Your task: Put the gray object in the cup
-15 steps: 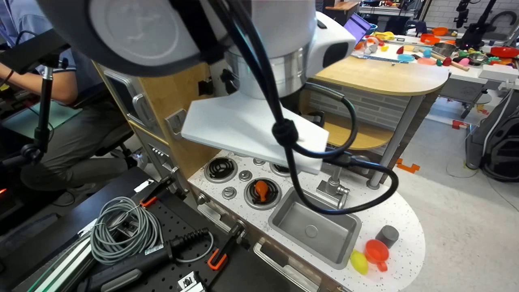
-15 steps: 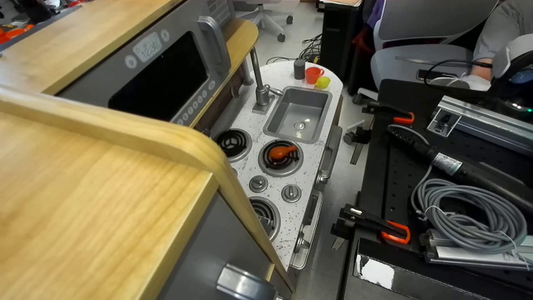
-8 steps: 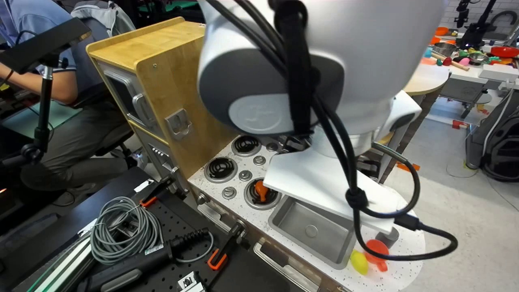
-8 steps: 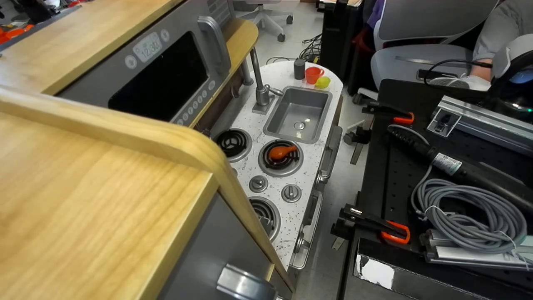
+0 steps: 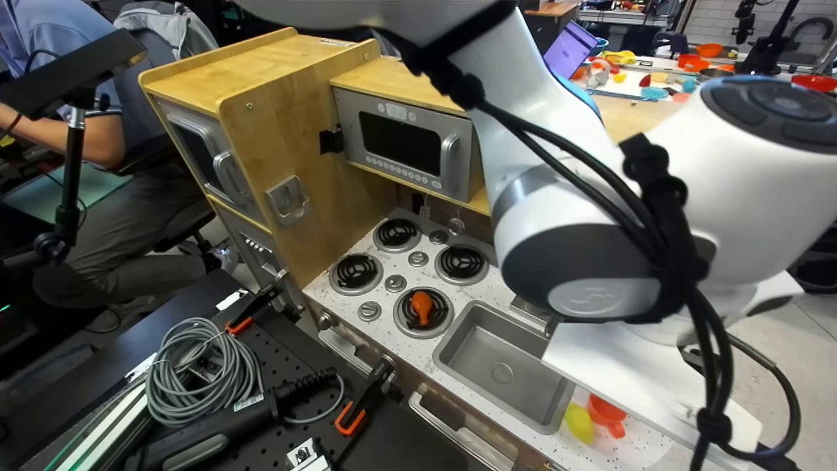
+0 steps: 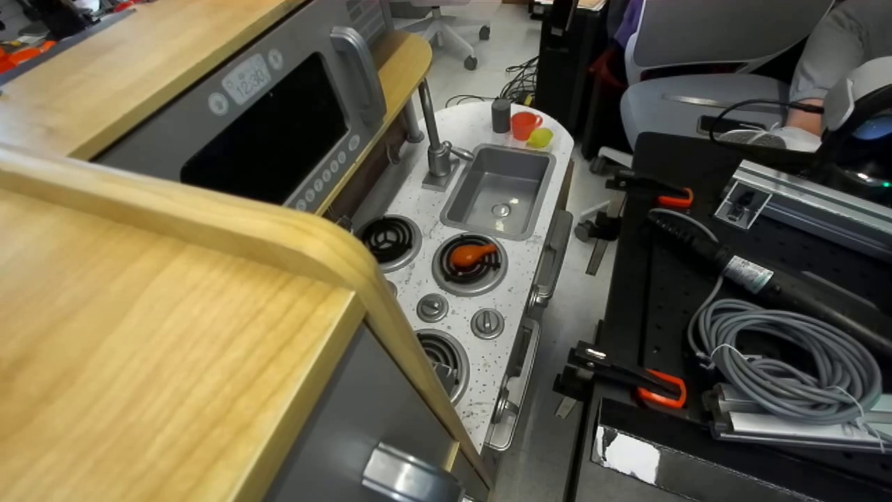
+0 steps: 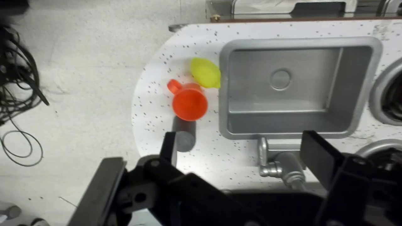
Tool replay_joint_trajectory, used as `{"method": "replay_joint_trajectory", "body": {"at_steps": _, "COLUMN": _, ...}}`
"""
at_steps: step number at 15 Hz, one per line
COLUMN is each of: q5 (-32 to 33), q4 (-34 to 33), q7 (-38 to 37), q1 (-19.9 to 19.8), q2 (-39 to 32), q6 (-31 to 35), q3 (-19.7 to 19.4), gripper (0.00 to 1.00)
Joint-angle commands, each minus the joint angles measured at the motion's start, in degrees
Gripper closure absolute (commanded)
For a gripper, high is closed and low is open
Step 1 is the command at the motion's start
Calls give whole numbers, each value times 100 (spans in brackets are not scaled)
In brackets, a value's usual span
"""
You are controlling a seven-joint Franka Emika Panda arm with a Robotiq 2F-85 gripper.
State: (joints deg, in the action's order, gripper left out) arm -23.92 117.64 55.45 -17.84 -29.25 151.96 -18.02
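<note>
1. Wrist view: pincer (image 7: pixel 241 142) spread wide and empty, over the table (image 7: pixel 154 106) toward its rounded end. The 2 fingertips stand well apart.
2. Task's piece, a gray cylinder (image 7: pixel 185 141): upright on the table, near the rounded end. From the wrist it shows just inside the fingertip on the rounded-end side, well apart from the opposite fingertip, so off-centre in the gap. How far below the tips, or whether it touches the near tip: cannot tell.
3. A red cup (image 7: pixel 190 105): upright, just beside the cylinder, on the side toward the front edge (the edge above the door handles). Contact between those 2: cannot tell. Handle aimed at the front corner of the rounded end.
4. A yellow lemon-shaped piece (image 7: pixel 205 72): lying just beside the cup, nearer the front edge, close by the sink (image 7: pixel 224 103) rim.
5. The faucet (image 7: pixel 287 171): on the back-edge side of the sink, showing between the fingertips.
6. An orange piece (image 5: pixel 422 307): on a burner (image 5: pixel 443 315) by the front edge, across the sink from the cup.
7. In an exterior view the arm (image 5: pixel 575 268) crosses above the table, its white plate (image 5: pixel 644 379) covering the cylinder.
</note>
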Motion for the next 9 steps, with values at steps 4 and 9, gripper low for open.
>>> {"method": "replay_joint_trajectory", "body": {"at_steps": 4, "q5": 1348, "q4": -1778, "q7": -2306, "q1": -594, "q2": -1504, "q6": -198, "q3": 167, "gripper": 0}}
{"method": "replay_joint_trajectory", "body": {"at_steps": 9, "q5": 1970, "q4": -2714, "q7": -3391, "q1": -710, "q2": -2126, "q6": -494, "q3": 313, "gripper": 0}}
